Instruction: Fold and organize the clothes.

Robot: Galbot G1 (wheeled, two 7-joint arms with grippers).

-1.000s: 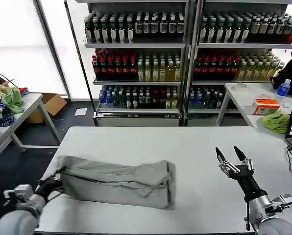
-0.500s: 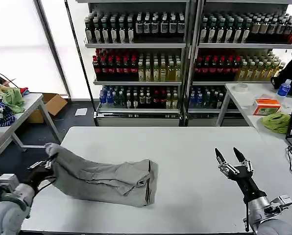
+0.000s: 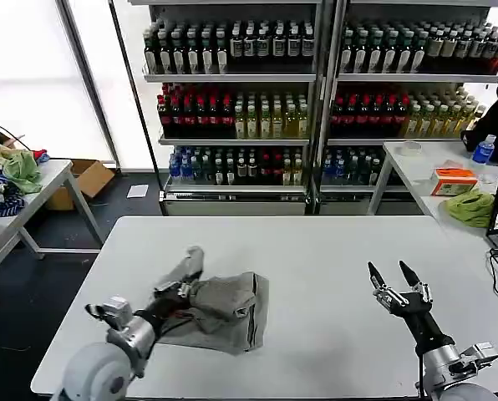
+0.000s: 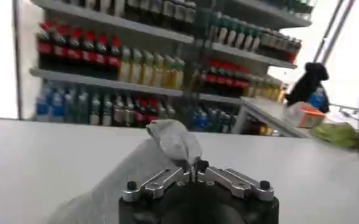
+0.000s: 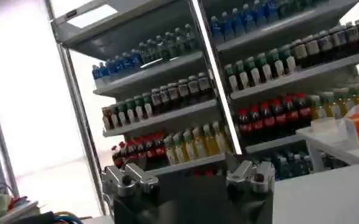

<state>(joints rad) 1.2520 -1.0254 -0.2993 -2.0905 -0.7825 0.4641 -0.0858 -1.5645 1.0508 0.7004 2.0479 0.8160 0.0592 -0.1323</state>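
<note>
The left gripper [image 3: 182, 291] sits low over the near-left part of the white desk [image 3: 332, 251], its fingers [image 4: 199, 167] clenched on a fold of the light grey T-shirt [image 3: 224, 307], which bunches up just past the fingertips in the left wrist view and rises into a small peak of cloth [image 4: 174, 141]. The T-shirt lies as a crumpled, partly folded bundle on the desk, left of the desk's middle and toward its near edge, with one lifted end standing above the gripper and the rest spread flat to the right of it. On the other side of the T-shirt, well apart from it, the right gripper [image 3: 394, 273] hovers above the near-right part of the desk with its fingers [image 3: 374, 273] spread and released, holding nothing. Beyond the T-shirt the desk is bare out to its far edge. Behind the desk stand tall shelves [image 3: 241, 75] stocked with rows of bottles, dark, red, yellow and green. To the left of the desk is a side table with a lime-green cloth [image 3: 22, 170] on it, and to the right another side table carrying an orange box [image 3: 454, 180] and a green cloth [image 3: 470, 206].
</note>
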